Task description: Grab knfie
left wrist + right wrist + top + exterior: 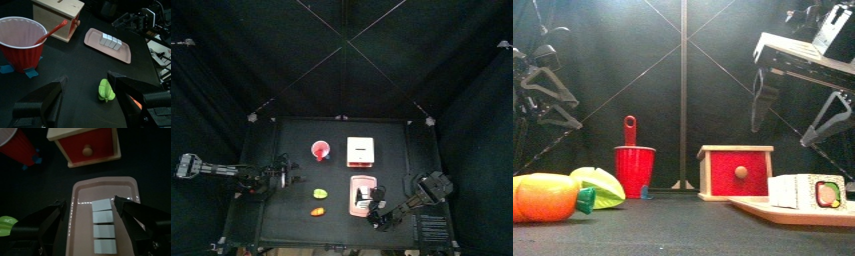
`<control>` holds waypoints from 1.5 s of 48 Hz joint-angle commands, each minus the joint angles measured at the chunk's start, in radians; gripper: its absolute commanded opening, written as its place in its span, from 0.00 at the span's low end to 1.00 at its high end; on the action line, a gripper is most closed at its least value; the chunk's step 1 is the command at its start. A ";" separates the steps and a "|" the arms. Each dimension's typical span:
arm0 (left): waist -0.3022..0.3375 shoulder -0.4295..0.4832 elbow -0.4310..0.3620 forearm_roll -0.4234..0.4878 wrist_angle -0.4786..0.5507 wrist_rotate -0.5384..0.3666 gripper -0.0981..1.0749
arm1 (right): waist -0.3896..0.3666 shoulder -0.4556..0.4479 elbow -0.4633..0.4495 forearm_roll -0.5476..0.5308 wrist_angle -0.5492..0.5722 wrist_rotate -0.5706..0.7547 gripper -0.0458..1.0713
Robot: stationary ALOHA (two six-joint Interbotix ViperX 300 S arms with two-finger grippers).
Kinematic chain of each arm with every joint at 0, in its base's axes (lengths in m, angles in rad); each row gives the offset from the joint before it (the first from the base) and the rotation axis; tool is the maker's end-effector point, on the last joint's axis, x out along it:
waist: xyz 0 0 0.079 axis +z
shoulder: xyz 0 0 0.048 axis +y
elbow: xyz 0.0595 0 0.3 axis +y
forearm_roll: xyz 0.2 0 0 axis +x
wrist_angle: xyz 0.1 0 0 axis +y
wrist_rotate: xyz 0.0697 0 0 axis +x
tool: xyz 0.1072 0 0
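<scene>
At the table's front, a stubby orange oval lump (545,198) and a yellow-green round lump (599,186) were observed side by side. Beyond them, the slim red-orange toy knife (629,131) was found standing in a red plastic cup (633,170), beside a small red-fronted wooden drawer box (736,171). The right gripper (91,228), jaws spread and empty, was noted above a pink rectangular tray (131,193) holding white blocks (102,225). The left gripper (85,97) was likewise released, holding nothing.

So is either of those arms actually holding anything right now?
No, nothing is held. Both the left gripper and the right gripper have open, empty jaws. The red knife stands untouched in the red cup.
</scene>
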 commanded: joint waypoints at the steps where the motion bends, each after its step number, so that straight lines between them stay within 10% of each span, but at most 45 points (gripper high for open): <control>1: 0.003 0.003 -0.037 0.034 -0.012 0.003 0.91 | 0.002 -0.055 0.003 -0.051 0.008 0.002 0.97; 26: 0.003 0.003 -0.060 0.167 -0.124 -0.003 0.91 | -0.083 -0.187 0.083 -0.376 -0.227 -0.204 0.97; 52: 0.025 0.003 -0.032 0.095 -0.123 -0.005 0.91 | -0.428 -0.224 -0.160 -0.319 -0.684 -1.063 0.97; 72: 0.147 -0.087 0.012 -0.057 -0.114 -0.006 0.91 | -0.578 -0.144 -0.402 -0.023 -0.724 -1.454 0.97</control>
